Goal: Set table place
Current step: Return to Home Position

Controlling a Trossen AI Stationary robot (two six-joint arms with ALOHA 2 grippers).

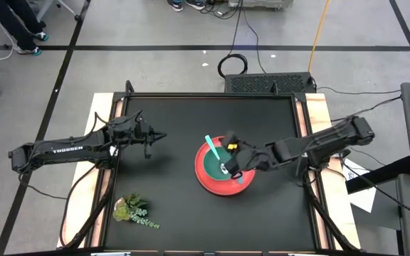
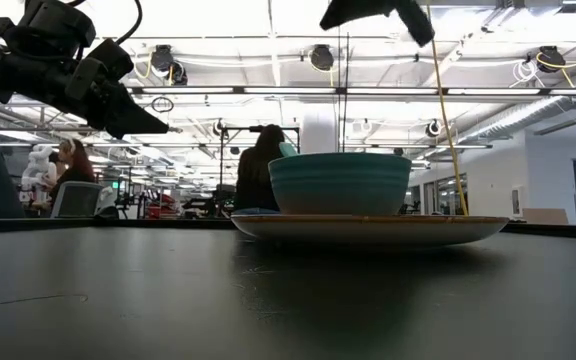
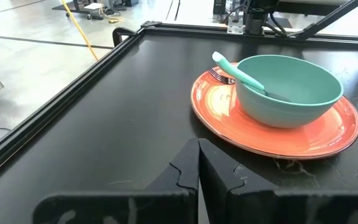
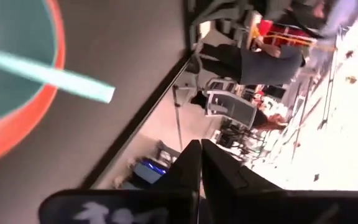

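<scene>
1. L pincer [image 1: 164, 136]: fingers together, hovers at 9 o'clock of the plate, well apart.
2. Red plate [image 1: 208, 183] near ctr of counter [image 1: 176, 186]; teal bowl [image 1: 216, 165] on it, spoon [image 1: 212, 144] in bowl, handle to 11 o'clock.
3. R pincer [image 4: 199, 147]: fingers together, above plate's 2 o'clock rim.

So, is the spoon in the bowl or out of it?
In. The spoon lies with its head inside the upright bowl, teal handle leaning over the rim. The right hand hangs above the plate, shut.
</scene>
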